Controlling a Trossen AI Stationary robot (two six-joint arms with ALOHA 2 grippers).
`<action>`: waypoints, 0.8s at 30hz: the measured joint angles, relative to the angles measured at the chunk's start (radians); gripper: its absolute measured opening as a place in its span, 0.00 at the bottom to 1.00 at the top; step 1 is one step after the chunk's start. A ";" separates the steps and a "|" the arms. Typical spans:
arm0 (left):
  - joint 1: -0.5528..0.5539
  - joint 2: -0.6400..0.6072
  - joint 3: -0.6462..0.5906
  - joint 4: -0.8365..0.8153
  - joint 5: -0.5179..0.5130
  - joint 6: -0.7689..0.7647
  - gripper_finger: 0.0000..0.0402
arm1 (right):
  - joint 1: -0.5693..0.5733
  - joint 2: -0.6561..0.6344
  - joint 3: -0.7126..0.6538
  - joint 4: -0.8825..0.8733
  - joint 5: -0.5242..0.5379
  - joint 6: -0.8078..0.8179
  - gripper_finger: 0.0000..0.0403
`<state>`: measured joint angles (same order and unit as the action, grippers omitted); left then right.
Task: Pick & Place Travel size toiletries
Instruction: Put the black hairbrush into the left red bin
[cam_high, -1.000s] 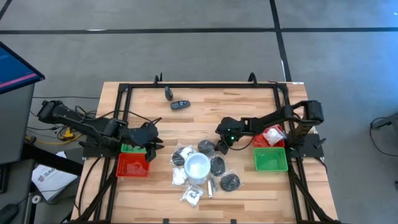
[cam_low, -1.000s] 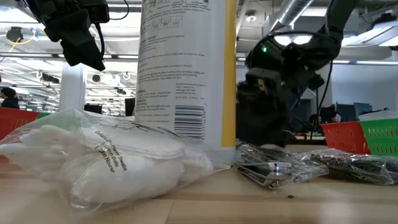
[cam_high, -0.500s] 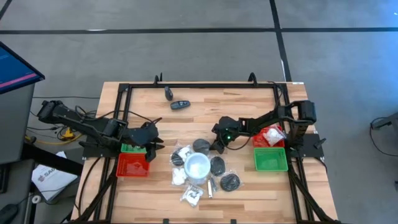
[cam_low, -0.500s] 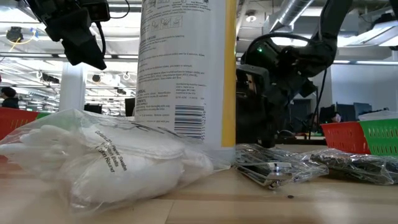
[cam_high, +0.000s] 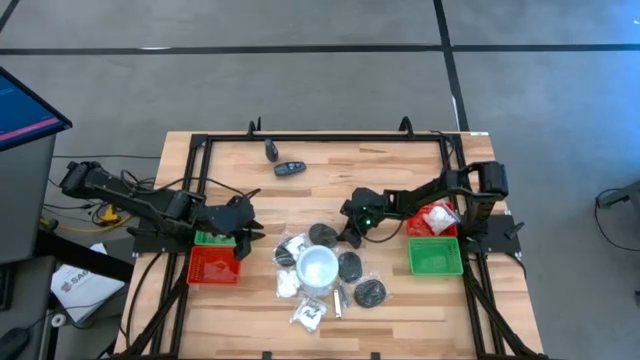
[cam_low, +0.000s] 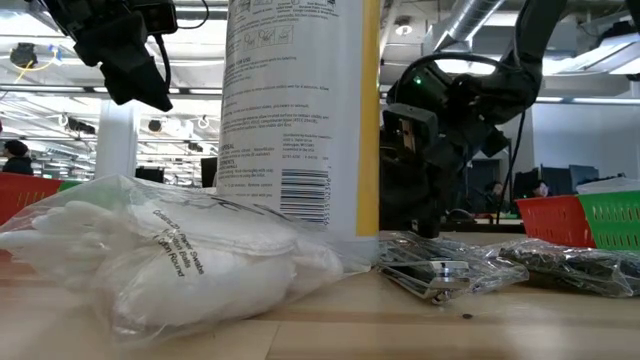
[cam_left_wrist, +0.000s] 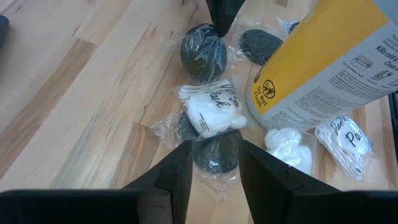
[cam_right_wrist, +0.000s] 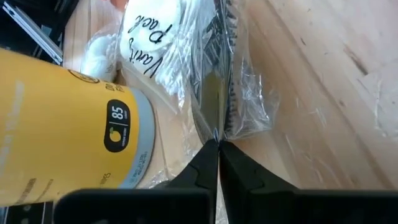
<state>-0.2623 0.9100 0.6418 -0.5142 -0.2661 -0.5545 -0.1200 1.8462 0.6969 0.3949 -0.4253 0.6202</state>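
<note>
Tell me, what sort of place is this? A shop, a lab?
Most likely a robotics lab or workshop inside a large open industrial hall. A butcher-block table carries two dark arms bolted to a black frame, the floor around it is bare grey concrete, and exposed ceiling ducts show behind.

The right gripper (cam_high: 343, 233) sits just right of a wrapped disc (cam_high: 323, 235); the canister (cam_high: 318, 268) stands in front and to the left, trays off to the right.
</note>
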 joint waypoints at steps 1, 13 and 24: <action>0.000 0.000 0.000 0.001 0.000 0.000 0.30 | 0.000 -0.013 0.000 -0.004 0.000 -0.009 0.00; 0.000 0.000 0.000 0.033 -0.024 0.000 0.30 | -0.014 -0.196 0.000 -0.051 0.011 -0.103 0.00; 0.000 0.000 0.000 0.132 -0.132 0.001 0.30 | -0.034 -0.324 0.000 -0.059 0.016 -0.191 0.00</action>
<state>-0.2623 0.9098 0.6418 -0.3826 -0.3984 -0.5539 -0.1539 1.5219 0.6964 0.3364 -0.4095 0.4295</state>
